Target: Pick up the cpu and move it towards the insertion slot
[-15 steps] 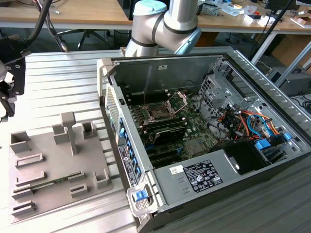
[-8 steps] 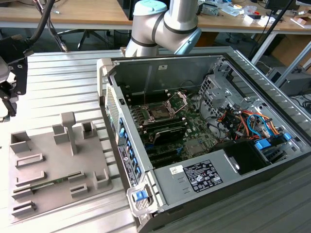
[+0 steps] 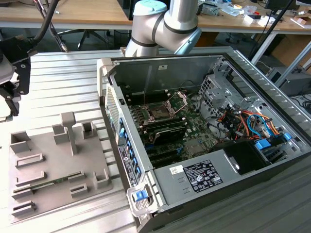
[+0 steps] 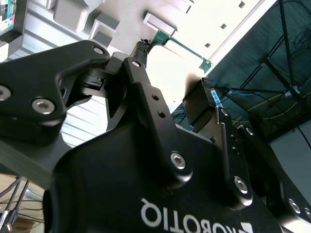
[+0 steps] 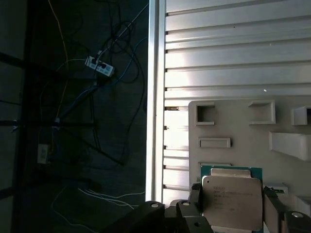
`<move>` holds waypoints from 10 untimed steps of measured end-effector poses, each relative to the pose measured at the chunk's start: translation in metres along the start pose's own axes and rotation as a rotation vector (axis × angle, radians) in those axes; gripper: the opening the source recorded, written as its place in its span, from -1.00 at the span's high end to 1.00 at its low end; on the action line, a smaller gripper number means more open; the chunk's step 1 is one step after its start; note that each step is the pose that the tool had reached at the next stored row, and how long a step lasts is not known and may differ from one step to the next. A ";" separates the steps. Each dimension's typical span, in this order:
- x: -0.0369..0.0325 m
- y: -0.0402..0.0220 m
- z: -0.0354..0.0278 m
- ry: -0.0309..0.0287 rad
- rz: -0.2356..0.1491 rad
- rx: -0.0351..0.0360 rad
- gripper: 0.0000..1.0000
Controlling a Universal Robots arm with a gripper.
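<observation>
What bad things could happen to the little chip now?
The cpu is pinched only by its edges between the jaws, over the grey tray, so it might slip and drop. The insertion slot sits inside the computer case, beside its raised bracket, so the chip could bump a case wall or that bracket on the way.

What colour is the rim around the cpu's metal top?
Green; the cpu shows best in the first wrist view.

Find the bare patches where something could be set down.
The ribbed table is bare between the grey tray and the far desks, beside the computer case. Crowded: the tray's pockets, over which the gripper holds the cpu, and the case's inside.
</observation>
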State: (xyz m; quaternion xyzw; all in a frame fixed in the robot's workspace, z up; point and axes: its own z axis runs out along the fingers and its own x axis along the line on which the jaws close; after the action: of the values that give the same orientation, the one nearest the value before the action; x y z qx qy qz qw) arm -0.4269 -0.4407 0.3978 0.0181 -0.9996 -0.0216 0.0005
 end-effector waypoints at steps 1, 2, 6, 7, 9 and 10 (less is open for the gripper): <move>-0.0010 -0.0001 0.0000 -0.0001 0.000 0.0000 -0.09; -0.0019 -0.0001 0.0000 -0.0001 0.000 0.0000 -0.09; -0.0036 -0.0001 0.0000 -0.0001 0.000 0.0000 -0.09; -0.0042 -0.0001 0.0000 0.0000 0.000 0.0000 -0.09; -0.0052 -0.0002 0.0000 0.0000 0.000 0.0001 -0.09; -0.0058 -0.0002 0.0000 0.0000 0.000 0.0000 -0.09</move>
State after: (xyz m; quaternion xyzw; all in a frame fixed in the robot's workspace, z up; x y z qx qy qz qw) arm -0.4212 -0.4407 0.3978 0.0181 -0.9996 -0.0216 0.0005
